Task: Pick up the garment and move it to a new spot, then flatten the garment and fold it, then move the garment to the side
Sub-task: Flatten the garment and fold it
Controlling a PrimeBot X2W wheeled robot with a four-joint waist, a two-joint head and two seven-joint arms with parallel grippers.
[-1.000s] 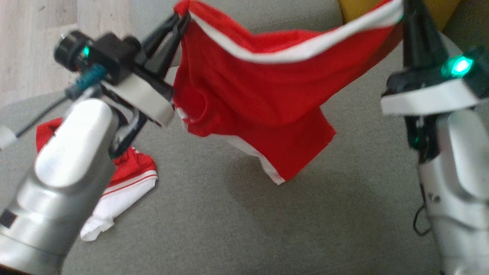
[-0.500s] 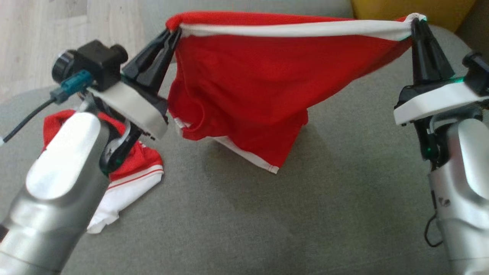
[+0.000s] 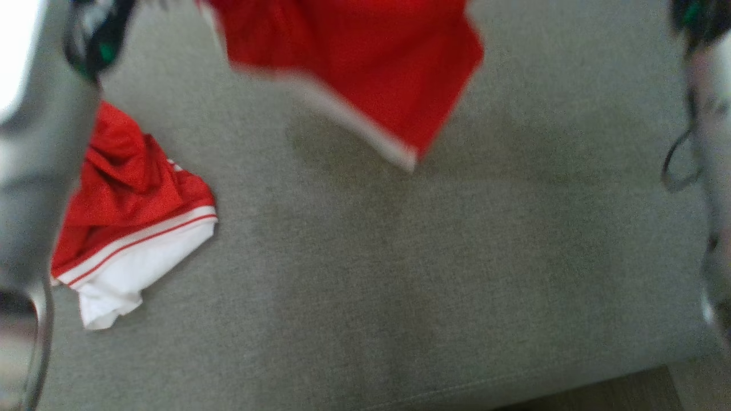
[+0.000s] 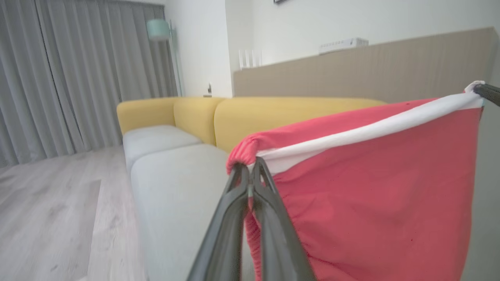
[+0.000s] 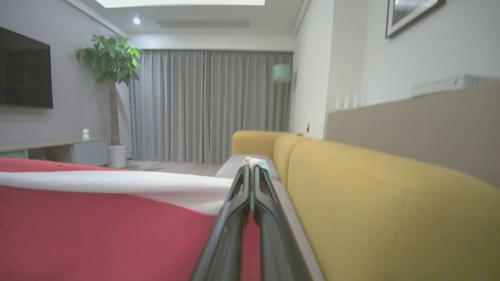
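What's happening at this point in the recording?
The robot holds a red garment up, stretched between its two arms. The left gripper is shut on one end of its white band and the right gripper is shut on the other end. The rest of the cloth hangs down over the grey sofa seat. A second red-and-white garment lies crumpled on the seat to the robot's left.

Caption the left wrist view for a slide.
Red garment stretched by its white band from the shut left gripper to the right gripper, above a sofa.
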